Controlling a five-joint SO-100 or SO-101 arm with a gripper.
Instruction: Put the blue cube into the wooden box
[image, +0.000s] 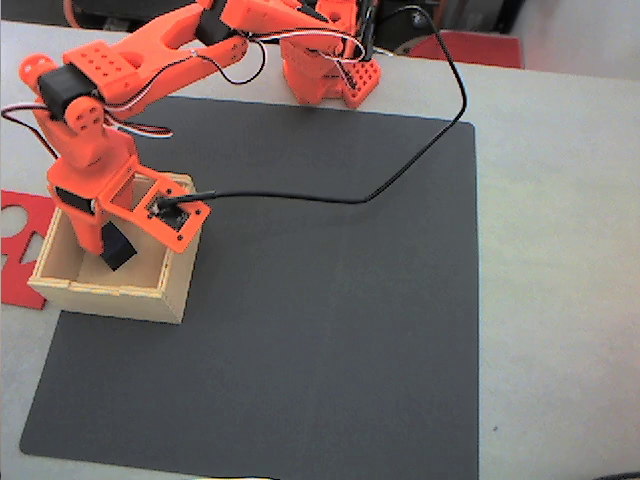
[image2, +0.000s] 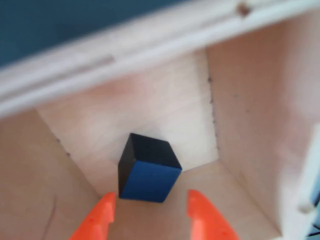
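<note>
Wrist view: blue cube (image2: 148, 169) is being seen on floor of wooden box (image2: 250, 130), just ahead of open gripper (image2: 151, 212), fingertips (image2: 104, 212) apart and seemingly not touching cube; finger bases being cut off by frame. Fixed view: gripper (image: 112, 248) is being raised from box (image: 118, 300), cube (image: 118, 248) partly hidden; walls close around.
</note>
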